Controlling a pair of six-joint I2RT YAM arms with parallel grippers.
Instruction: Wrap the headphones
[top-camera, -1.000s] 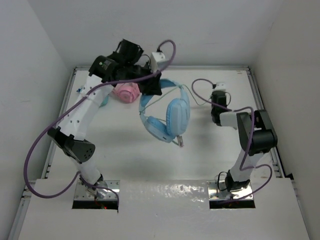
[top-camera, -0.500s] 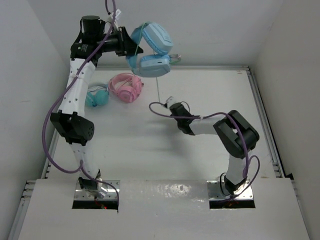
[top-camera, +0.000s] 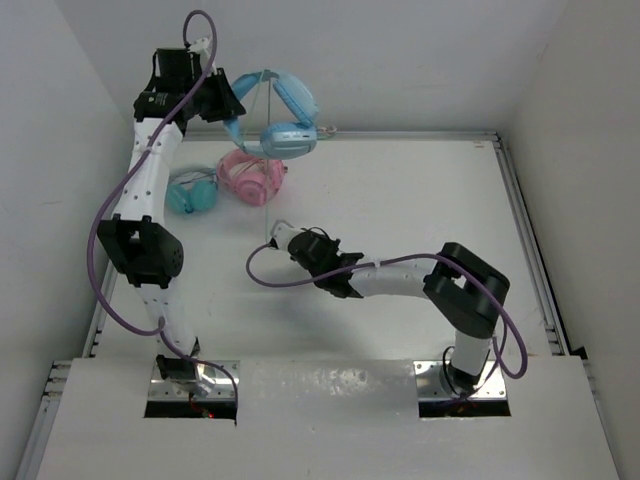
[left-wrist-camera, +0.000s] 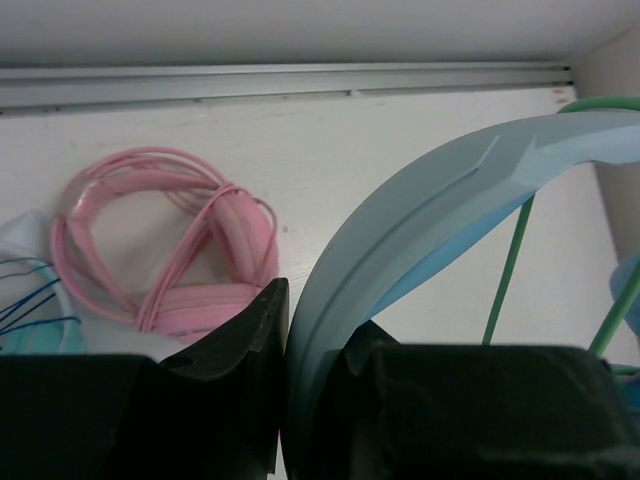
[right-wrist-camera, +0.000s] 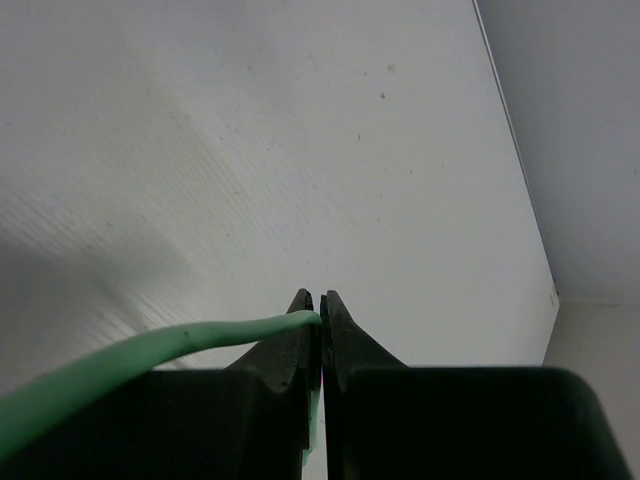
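Observation:
The light blue headphones (top-camera: 283, 128) hang in the air above the table's far left, held by the headband (left-wrist-camera: 400, 225). My left gripper (top-camera: 224, 108) is raised high and shut on that headband; in the left wrist view its jaws (left-wrist-camera: 320, 320) clamp the band from both sides. The thin green cable (top-camera: 266, 195) runs straight down from the headphones to my right gripper (top-camera: 275, 240), which reaches far left, low over the middle of the table. In the right wrist view the right gripper (right-wrist-camera: 321, 300) is shut on the green cable (right-wrist-camera: 150, 350), which leaves to the left.
Pink headphones (top-camera: 252, 175) and teal headphones (top-camera: 192, 190) lie on the table at the far left, under the raised left arm; the pink ones also show in the left wrist view (left-wrist-camera: 170, 260). A raised rail (top-camera: 520, 210) borders the table. Purple arm cables loop beside both arms.
The left arm carried the hanging headphones to the back left. The right gripper swept left and nearer across the table with the cable, drawing it out straight.

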